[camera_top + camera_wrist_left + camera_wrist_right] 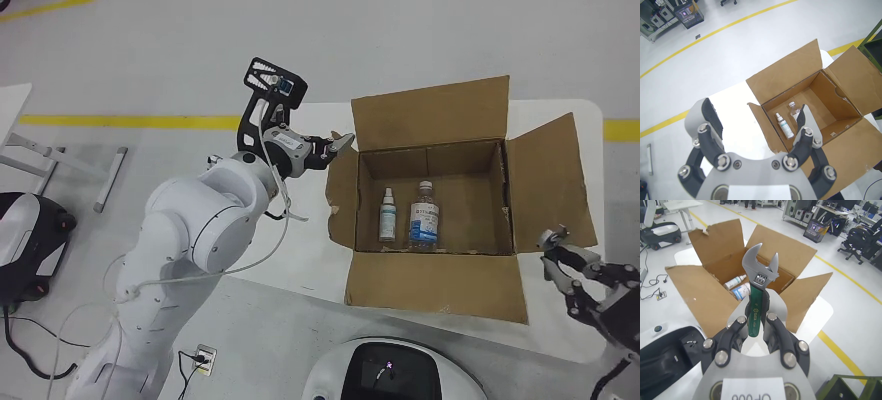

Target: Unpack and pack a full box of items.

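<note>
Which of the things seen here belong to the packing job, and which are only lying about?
Job: cardboard box, spray bottle, clear bottle, wrench in right pincer, open left pincer.
Lying about: power strip on floor, office chairs, yellow floor line.

White table (pixel 315 255) under me, rounded corners. Grey floor, with a yellow line (pixel 120 121) running past the table's far side. Floor socket box (pixel 204 357) to my left, cable plugged in. Black-and-white wheeled unit (pixel 660 234) parked farther left. Farther off I see a white desk (pixel 680 205), black office chairs (pixel 857 241), a glass computer case (pixel 815 231) (lit inside) and a green frame (pixel 848 387).
</note>
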